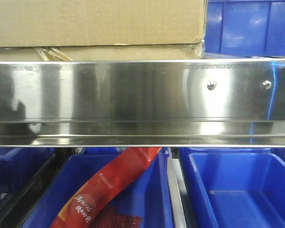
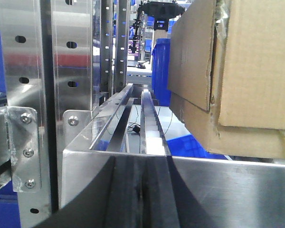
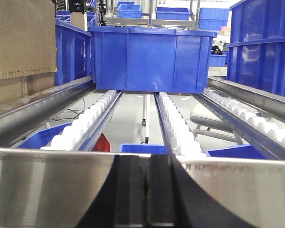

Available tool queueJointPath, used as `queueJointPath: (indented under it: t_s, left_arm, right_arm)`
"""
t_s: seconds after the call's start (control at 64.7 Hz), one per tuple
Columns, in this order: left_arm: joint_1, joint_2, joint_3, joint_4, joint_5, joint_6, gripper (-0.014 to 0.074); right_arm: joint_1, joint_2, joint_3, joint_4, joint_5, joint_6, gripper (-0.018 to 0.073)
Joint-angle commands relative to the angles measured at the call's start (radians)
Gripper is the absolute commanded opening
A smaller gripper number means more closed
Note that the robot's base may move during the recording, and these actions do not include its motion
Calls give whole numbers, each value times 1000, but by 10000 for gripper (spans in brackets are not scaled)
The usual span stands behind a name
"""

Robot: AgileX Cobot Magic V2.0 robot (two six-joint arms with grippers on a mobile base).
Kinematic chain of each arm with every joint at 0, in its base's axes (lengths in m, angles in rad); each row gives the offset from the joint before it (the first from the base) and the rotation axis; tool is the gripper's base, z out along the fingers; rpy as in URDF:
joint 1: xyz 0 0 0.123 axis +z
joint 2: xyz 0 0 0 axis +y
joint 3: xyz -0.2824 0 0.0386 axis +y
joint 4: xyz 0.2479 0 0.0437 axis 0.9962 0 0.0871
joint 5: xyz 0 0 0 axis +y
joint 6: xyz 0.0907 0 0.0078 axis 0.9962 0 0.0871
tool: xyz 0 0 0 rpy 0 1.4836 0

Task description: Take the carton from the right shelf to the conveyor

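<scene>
- The carton sits untouched on the left part of the shelf, with a blue bin just beside it.
- The left end effector and right end effector show only as dark shapes at the rail, so I cannot tell how wide they are.
- This appears to be the approach step. Next, both arms need to close on the carton's sides. The conveyor is out of view.

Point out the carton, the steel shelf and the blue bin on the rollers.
carton [image 1: 95, 21], front view, on its plain brown front face.
right shelf [image 1: 133, 90], front view, on its shiny front rail.
blue bin [image 3: 152, 59], right wrist view, on its front wall.
</scene>
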Motion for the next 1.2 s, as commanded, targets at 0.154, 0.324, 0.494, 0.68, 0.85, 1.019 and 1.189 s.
queueJointPath:
  t_s: [0.154, 0.324, 0.494, 0.68, 0.85, 1.019, 1.189]
  left_arm:
    - [0, -4, -4, -4, -16, 2, 15]
    - [0, -4, -4, -4, -20, 2, 15]
    - [0, -4, -4, -4, -24, 2, 15]
    - [0, -4, -4, -4, -29, 2, 15]
    - [0, -4, -4, -4, -29, 2, 15]
    - [0, -4, -4, -4, -83, 2, 15]
    - [0, -4, -96, -7, -61, 2, 15]
  right_arm:
    - [1, -4, -1, 4, -24, -2, -70]
    - [1, -4, -1, 4, -24, -2, -70]
    - [1, -4, -1, 4, -24, -2, -70]
    - [1, -4, -1, 4, -24, -2, -70]
    - [1, -4, -1, 4, -24, -2, -70]
    - [1, -4, -1, 4, -114, -2, -70]
    - [1, -4, -97, 6, -8, -2, -70]
